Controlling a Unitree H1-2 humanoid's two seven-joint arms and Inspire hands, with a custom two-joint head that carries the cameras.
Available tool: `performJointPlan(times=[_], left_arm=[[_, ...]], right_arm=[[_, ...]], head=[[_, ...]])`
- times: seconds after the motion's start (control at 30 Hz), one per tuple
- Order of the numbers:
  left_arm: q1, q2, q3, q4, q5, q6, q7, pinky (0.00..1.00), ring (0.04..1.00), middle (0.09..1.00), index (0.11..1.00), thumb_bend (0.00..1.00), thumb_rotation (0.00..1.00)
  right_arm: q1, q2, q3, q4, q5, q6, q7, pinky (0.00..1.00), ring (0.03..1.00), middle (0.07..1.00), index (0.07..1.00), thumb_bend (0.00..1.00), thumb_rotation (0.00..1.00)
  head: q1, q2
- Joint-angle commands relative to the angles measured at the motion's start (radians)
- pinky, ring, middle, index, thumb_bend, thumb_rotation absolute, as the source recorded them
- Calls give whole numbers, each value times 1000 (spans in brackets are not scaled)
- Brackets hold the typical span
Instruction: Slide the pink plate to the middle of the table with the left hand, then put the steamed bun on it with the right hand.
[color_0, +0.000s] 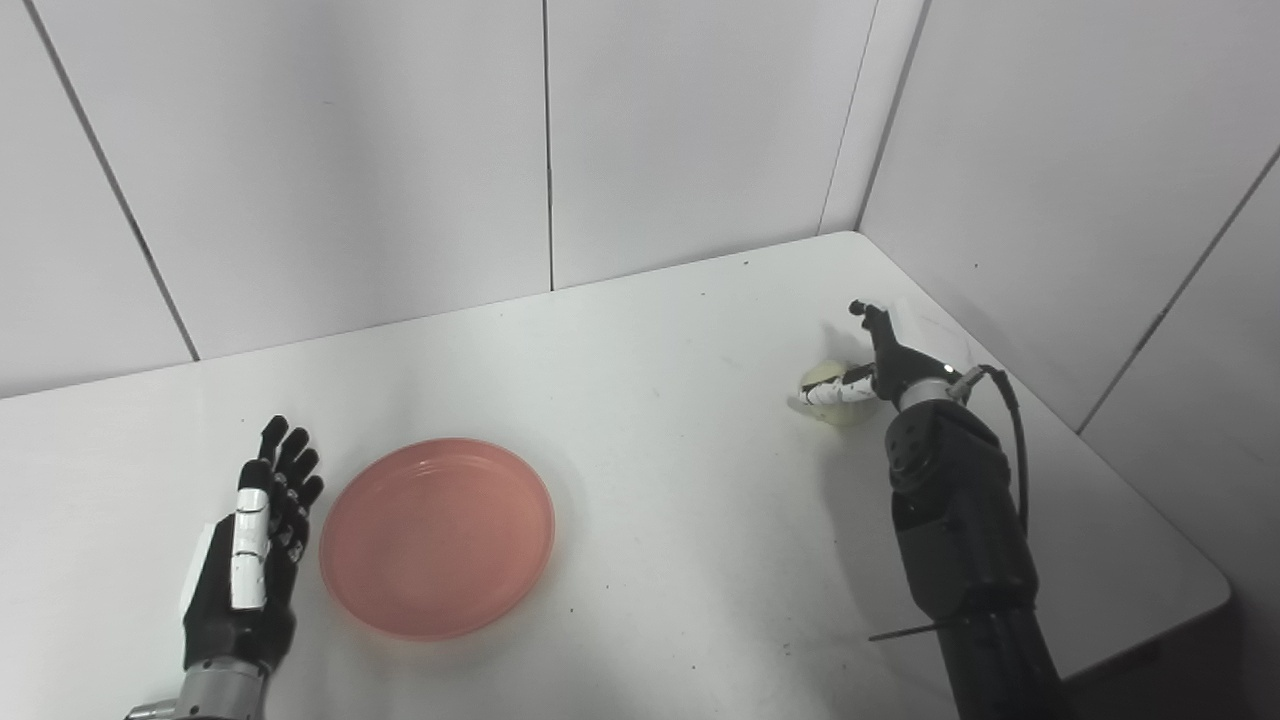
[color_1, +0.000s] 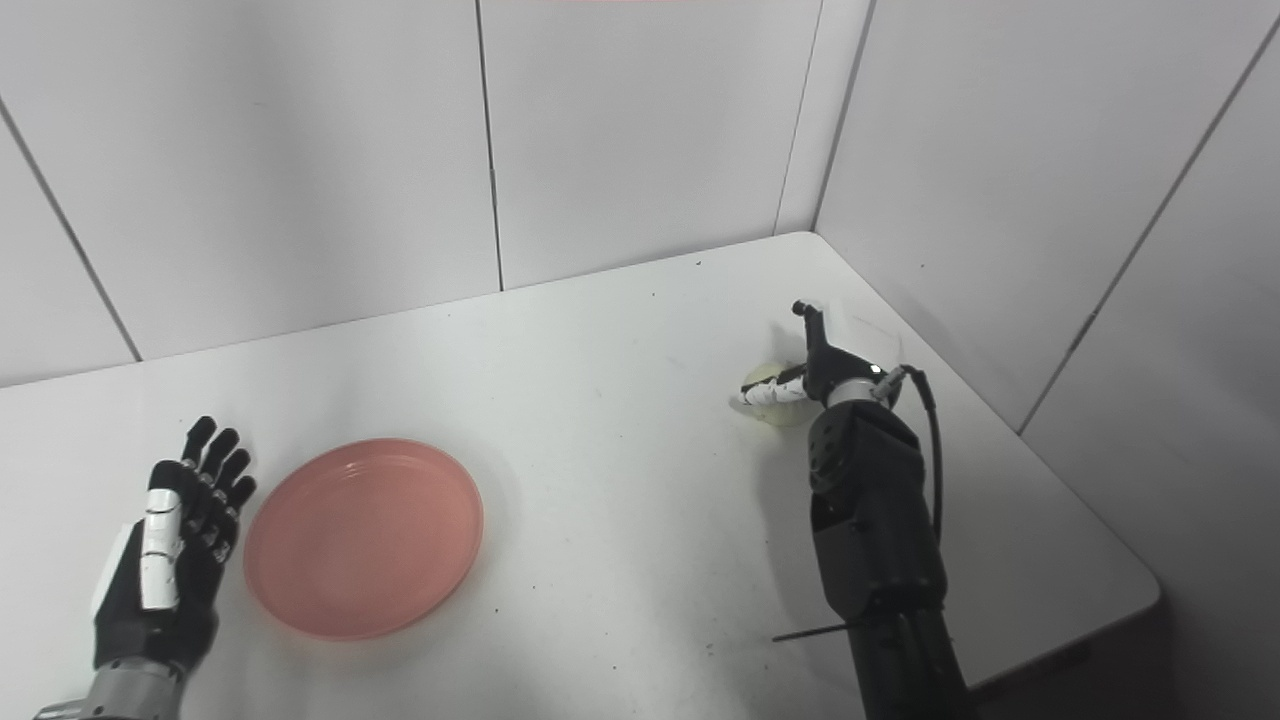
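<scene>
A: Lying flat on the white surface (color_0: 680, 420) near left, one pink plate (color_0: 438, 536) is seen; being round, no long axis can be given.

B: The left hand (color_0: 250, 545) is held just beside it, fingers (color_0: 285, 462) released and pointing far.

A: One steamed bun (color_0: 838, 392) is seen at far right, the right hand (color_0: 872, 372) open at it.

B: It is mostly hidden in both views; its heading cannot be told.

My view: white rectangular table (color_0: 650, 350), rounded corners, faint dark specks. White panelled walls (color_0: 350, 150) with thin dark seams meet in corner behind it. Even, soft light.
</scene>
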Motion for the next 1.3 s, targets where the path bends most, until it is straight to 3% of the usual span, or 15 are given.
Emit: performJointPlan(times=[0.0,0.1,0.17,0.23,0.37,0.43,0.47,0.5,0.7,0.77,1.0,1.1,1.27], left_arm=[[33,6,4,17,-12,-5,-11,1000,1000,1000,998,624,1000],[33,10,4,19,-16,-1,-17,1000,1000,1000,1000,631,1000],[34,7,6,14,-21,11,-16,1000,1000,1000,1000,646,1000],[35,4,8,11,-24,14,-13,1000,1000,1000,997,660,1000],[41,1,9,-1,-43,21,-19,1000,1000,1000,997,649,1000],[45,1,5,-13,-44,24,-21,1000,1000,1000,995,648,1000],[47,3,2,-19,-44,25,-23,1000,1000,1000,997,638,1000],[49,4,0,-23,-45,29,-23,1000,1000,1000,999,639,1000],[54,6,-8,-36,-42,45,-30,1000,1000,1000,1000,653,1000],[59,6,-13,-45,-40,48,-33,1000,1000,1000,1000,661,1000],[73,-17,-40,-95,-30,86,-15,1000,1000,1000,998,651,1000],[73,-42,-44,-83,-28,58,-3,1000,1000,1000,1000,620,1000],[65,-61,-50,-51,-9,8,5,1000,1000,1000,1000,589,1000]], right_arm=[[-40,-29,1,1,6,-6,-17,499,651,723,841,798,260],[-43,-20,-13,19,30,-6,-32,232,312,428,835,792,171],[-40,-21,-12,23,44,-6,-45,151,217,337,815,799,120],[-27,-36,3,24,68,-6,-63,154,228,349,750,802,39],[-13,-40,5,-1,83,-6,-86,135,213,326,667,788,3],[-9,-47,9,3,104,-6,-114,171,253,433,636,625,0],[-8,-51,9,9,117,-6,-127,291,372,453,561,556,0],[-8,-52,7,9,129,-6,-143,318,403,457,538,533,0],[-12,-27,-8,-39,175,-6,-206,336,434,478,500,526,0],[-9,-20,0,-70,216,-9,-255,306,396,450,518,524,0],[1,2,18,-141,399,-100,-400,333,415,468,505,526,0],[3,11,29,-161,503,-166,-423,342,406,474,502,524,0],[10,28,82,-165,568,-264,-486,334,396,477,498,525,0]], head=[[2,0],[6,1],[9,1],[17,2],[34,2],[43,2],[43,2],[53,3],[93,9],[117,14],[260,54],[297,63],[351,80]])
